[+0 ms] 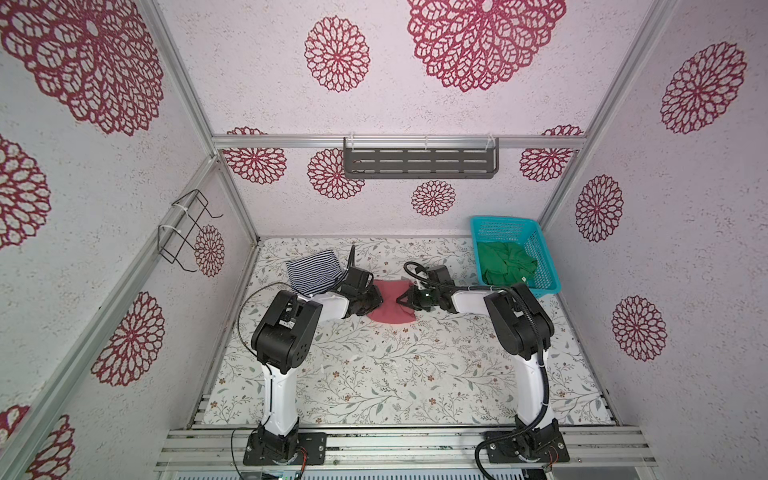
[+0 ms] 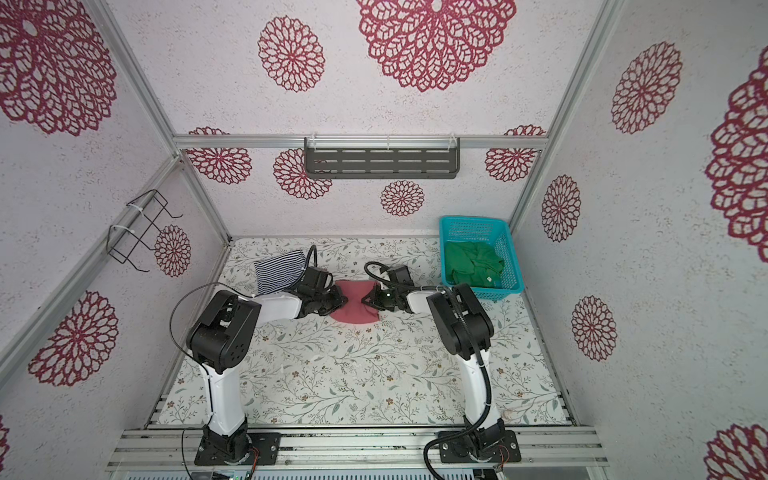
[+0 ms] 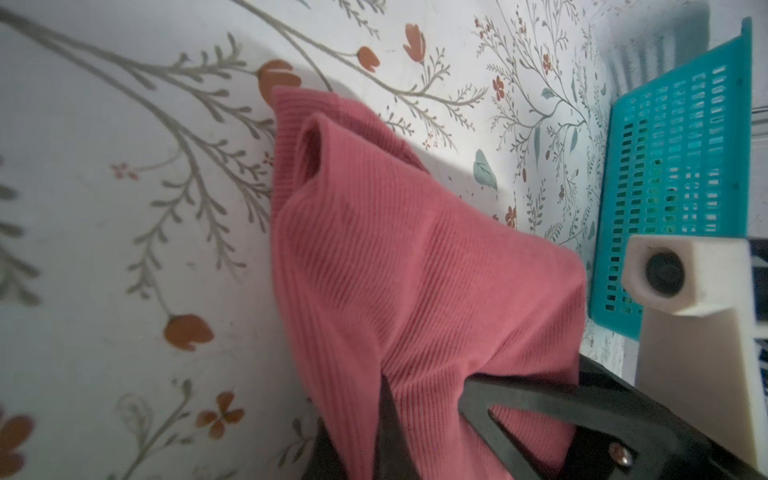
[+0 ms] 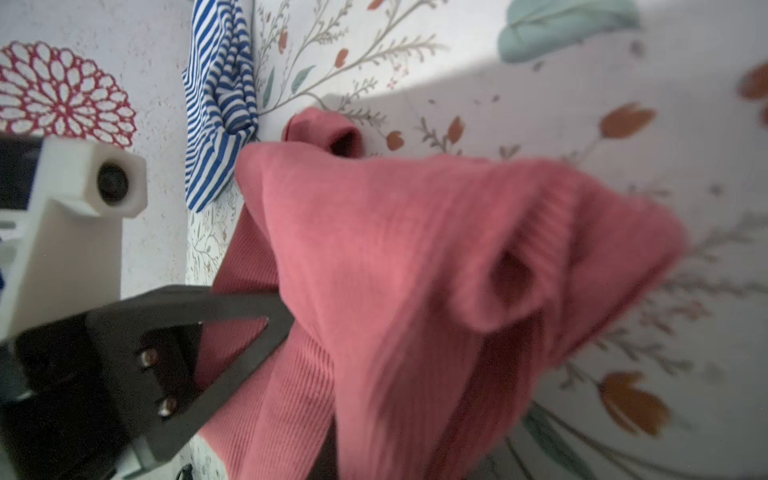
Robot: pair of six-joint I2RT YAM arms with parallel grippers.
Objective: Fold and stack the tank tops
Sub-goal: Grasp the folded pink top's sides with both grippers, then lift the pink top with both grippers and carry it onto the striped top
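Only the top views give you the whole table (image 1: 374, 374). Each wrist view fills with pink cloth and catches just one neighbour. At the left, the striped tank top (image 1: 309, 272) lies folded near the table's far left corner. The right wrist view shows it bunched just beside the pink cloth, while the left wrist view misses it. In both top views the left arm's wrist and cable cover the striped top's near right corner. Your left gripper (image 1: 377, 300) is clenched on the left side of the red-pink tank top (image 1: 390, 311), which sits mid-table toward the far edge. Your right gripper (image 1: 400, 300) is pinching the opposite side, though its wrist view is blurred. Between the two claws the ribbed cloth is drawn into a narrow waist, with a folded band behind and a rounded lobe toward the near edge. In the far right corner stands the teal mesh basket (image 1: 540, 249), holding the crumpled green tank top (image 1: 505, 266). The left wrist view shows only the basket's wall.
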